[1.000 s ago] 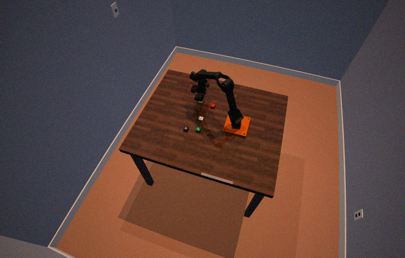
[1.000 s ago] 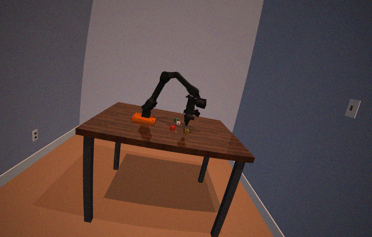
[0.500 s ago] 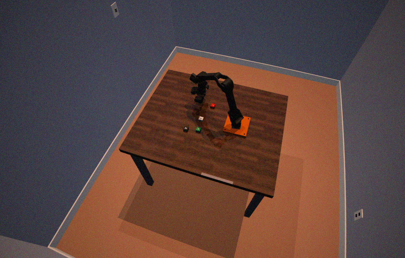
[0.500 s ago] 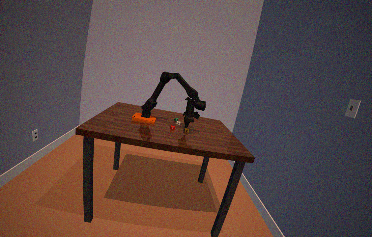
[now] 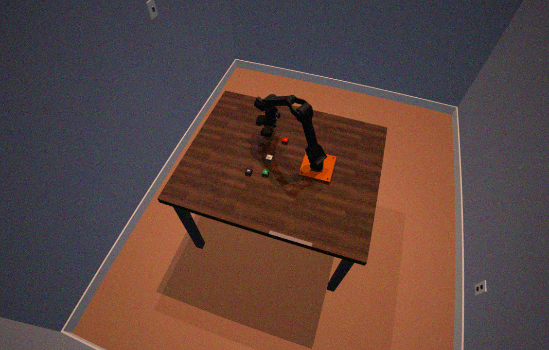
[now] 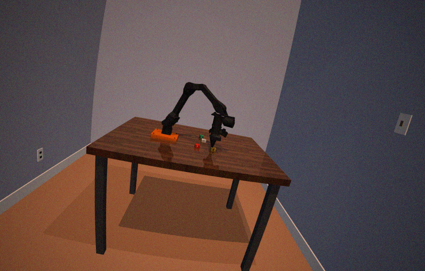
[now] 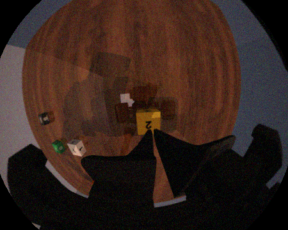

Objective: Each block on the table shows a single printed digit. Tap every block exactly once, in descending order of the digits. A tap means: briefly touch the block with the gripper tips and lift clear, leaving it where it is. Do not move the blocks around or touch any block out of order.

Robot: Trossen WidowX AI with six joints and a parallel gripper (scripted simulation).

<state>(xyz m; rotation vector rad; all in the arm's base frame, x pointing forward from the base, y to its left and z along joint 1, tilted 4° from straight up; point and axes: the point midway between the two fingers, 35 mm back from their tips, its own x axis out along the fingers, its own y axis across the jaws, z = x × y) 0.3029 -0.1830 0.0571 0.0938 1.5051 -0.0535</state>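
My gripper (image 5: pixel 267 133) (image 6: pixel 212 146) (image 7: pixel 152 132) is shut with nothing between the tips. The tips point down just over the near edge of the yellow block (image 6: pixel 213 149) (image 7: pixel 143 122), marked 2; contact cannot be told. The gripper hides that block in the top view. A red block (image 5: pixel 285 140) (image 6: pixel 197 145) sits nearby, out of the wrist view. A white block (image 5: pixel 269 157) (image 6: pixel 203 140) (image 7: pixel 77 147) seems to show 1. A green block (image 5: pixel 265 172) (image 6: pixel 201 136) (image 7: pixel 58 147) and a black block (image 5: pixel 248 171) (image 7: pixel 45 118) have unclear digits.
The blocks are on a dark wooden table (image 5: pixel 337 208) (image 6: pixel 133 148). The arm stands on an orange base plate (image 5: pixel 331 165) (image 6: pixel 158 135). The arm's shadow falls across the wood near the blocks.
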